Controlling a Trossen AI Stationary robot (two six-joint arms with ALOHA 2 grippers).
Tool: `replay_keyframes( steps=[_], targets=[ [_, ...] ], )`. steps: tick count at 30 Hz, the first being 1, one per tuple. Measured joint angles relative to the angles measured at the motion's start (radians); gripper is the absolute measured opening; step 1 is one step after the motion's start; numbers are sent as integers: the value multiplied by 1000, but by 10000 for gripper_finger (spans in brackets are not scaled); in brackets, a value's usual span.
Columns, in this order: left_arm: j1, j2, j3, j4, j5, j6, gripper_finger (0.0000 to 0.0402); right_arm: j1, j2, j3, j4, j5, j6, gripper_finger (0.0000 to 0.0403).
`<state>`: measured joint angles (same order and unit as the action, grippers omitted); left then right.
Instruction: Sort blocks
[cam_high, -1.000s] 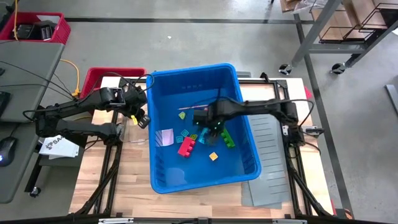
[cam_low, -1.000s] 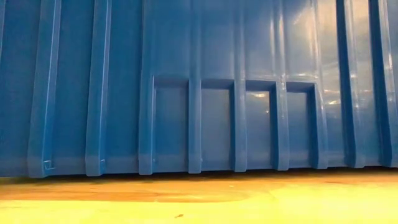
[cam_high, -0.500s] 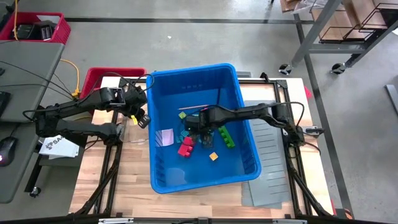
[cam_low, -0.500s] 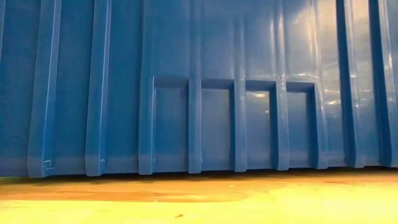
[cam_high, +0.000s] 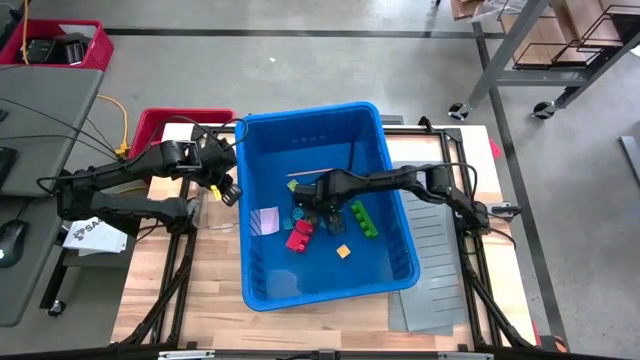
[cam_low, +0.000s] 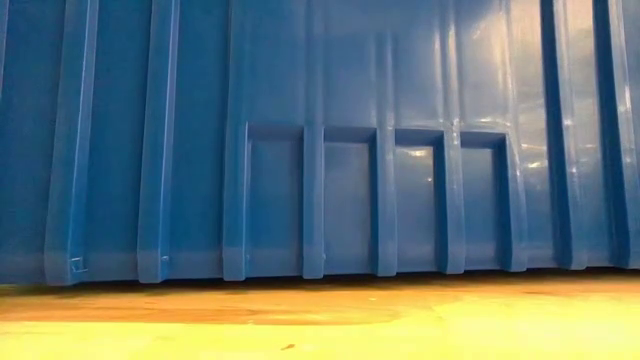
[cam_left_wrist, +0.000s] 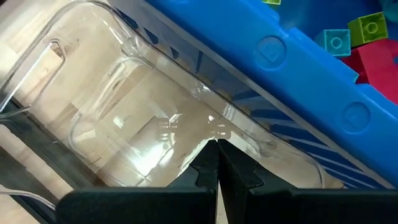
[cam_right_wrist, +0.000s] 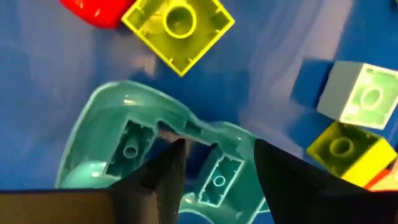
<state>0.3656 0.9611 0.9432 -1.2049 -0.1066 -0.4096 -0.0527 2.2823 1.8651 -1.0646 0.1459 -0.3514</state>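
Several small blocks lie on the floor of the blue bin (cam_high: 380, 130): a red-pink one (cam_high: 298, 236), a green one (cam_high: 364, 218) and an orange one (cam_high: 343, 251). My right gripper (cam_high: 305, 205) reaches down into the bin, open. In the right wrist view its fingers (cam_right_wrist: 219, 149) stand over a teal arched block (cam_right_wrist: 143, 134), which lies hollow side up. Around it are a yellow-green block (cam_right_wrist: 179, 28), a red block (cam_right_wrist: 93, 9), a pale block (cam_right_wrist: 364, 96) and a yellow block (cam_right_wrist: 342, 152). My left gripper (cam_high: 228, 192) is shut and hangs over a clear plastic tub (cam_left_wrist: 124, 106) left of the bin. My right gripper points down at the teal arched block, with one fingertip (cam_right_wrist: 174, 155) over its hollow underside and the other (cam_right_wrist: 273, 162) at its edge. Whether either fingertip touches the block, I cannot tell.
A red crate (cam_high: 165, 125) stands at the far left, behind the left arm. Grey ribbed panels (cam_high: 435, 250) lie on the table right of the bin. The bin's ribbed wall (cam_low: 320, 150) fills the low view.
My right gripper has sunk deeper into the bin, gone toward the table's left and rolled about its pointing line, with its fingers kept apart. The blocks and the left arm have stayed put.
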Motion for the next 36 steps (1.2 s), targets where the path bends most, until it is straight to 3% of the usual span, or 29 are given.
replay_keyframes(
  steps=[11, 13, 17, 25, 29, 36],
  targets=[
    [0, 0, 5, 4, -17, 31, 0, 8, 59, 6, 13, -15, -31, 173],
    [0, 0, 19, 5, -16, 38, 0, 13, 59, 5, 12, -14, -35, 145],
    [0, 0, 90, 4, -16, 72, 0, 16, 59, 4, -3, -10, 14, 42],
    [-3, -5, 383, -22, 17, 162, 0, 13, 41, 80, -73, -12, 115, 41],
    [-32, -28, 502, -98, 31, 185, 0, 5, -30, 156, -55, 14, 158, 41],
    [-94, -132, 541, -149, 109, 65, 0, -19, -67, 339, 30, 13, 272, 40]
  ],
)
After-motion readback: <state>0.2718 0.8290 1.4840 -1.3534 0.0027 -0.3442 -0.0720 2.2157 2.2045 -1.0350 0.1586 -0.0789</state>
